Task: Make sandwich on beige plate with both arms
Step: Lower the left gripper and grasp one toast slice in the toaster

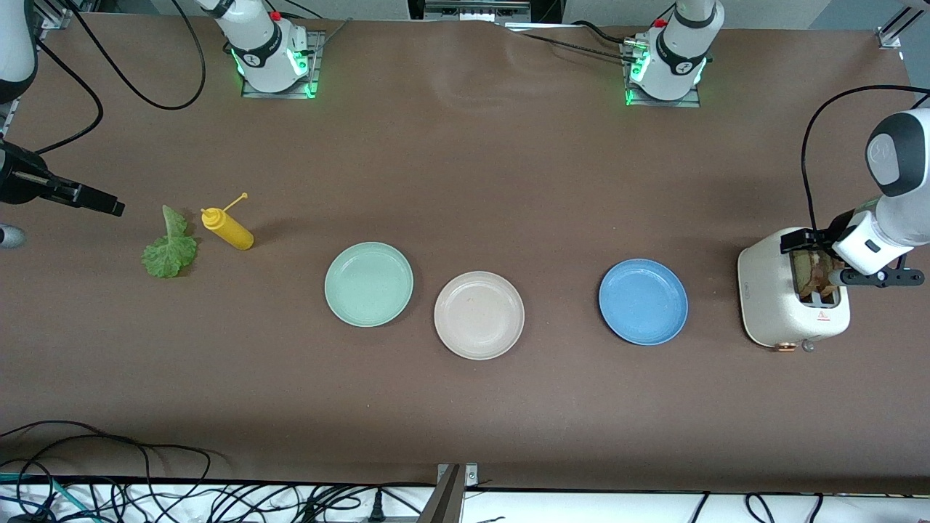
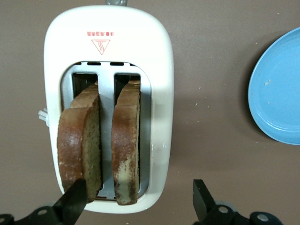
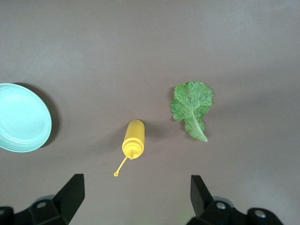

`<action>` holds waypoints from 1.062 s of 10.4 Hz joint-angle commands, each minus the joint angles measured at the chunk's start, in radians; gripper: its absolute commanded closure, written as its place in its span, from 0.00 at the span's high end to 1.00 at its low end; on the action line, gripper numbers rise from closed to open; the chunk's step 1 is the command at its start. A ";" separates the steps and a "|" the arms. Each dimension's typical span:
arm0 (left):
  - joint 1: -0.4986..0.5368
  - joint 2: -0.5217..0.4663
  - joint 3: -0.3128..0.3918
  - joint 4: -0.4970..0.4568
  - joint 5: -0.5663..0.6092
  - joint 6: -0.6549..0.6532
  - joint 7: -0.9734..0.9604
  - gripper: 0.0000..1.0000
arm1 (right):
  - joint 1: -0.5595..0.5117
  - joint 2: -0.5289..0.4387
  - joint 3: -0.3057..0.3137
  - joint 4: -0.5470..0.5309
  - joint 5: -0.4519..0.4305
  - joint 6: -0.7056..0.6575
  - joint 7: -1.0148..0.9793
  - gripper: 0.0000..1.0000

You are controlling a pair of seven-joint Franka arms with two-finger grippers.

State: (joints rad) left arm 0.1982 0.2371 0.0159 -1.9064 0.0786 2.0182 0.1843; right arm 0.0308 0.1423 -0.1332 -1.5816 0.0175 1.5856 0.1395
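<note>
left tool (image 2: 136, 201) wide over toaster (image 2: 108, 105) at beige plate's (image 1: 479, 315) 3 o'clock | bread slices (image 2: 82, 147) light, stiff, crumbly: pinch top crust | right tool (image 3: 133, 199) wide over surface (image 3: 150, 47) near limp lettuce (image 3: 192, 105)

Probably a robotics lab: bolted arm bases (image 1: 275, 62), loose cables (image 1: 109, 494), brown-covered table (image 1: 465, 407).

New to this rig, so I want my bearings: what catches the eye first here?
Three plates in a row mid-table: mint-green plate, beige plate, blue plate. The left gripper hangs open over the toaster holding two bread slices; the right gripper hangs open above the lettuce leaf and yellow bottle.
</note>
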 commanded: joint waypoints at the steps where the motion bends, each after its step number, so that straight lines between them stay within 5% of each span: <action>1: -0.002 0.008 -0.001 0.001 0.017 0.010 0.015 1.00 | 0.001 -0.012 -0.002 0.000 -0.008 -0.013 -0.001 1.00; 7: -0.020 0.004 -0.004 0.004 0.018 0.004 0.003 0.98 | 0.001 -0.012 -0.002 0.000 -0.008 -0.013 -0.001 1.00; 11: -0.020 0.010 -0.004 0.000 0.018 0.007 0.011 0.71 | 0.001 -0.013 -0.002 0.000 -0.008 -0.013 -0.001 1.00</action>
State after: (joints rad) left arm 0.1820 0.2451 0.0099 -1.9058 0.0786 2.0199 0.1842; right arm 0.0308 0.1423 -0.1332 -1.5816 0.0175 1.5855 0.1395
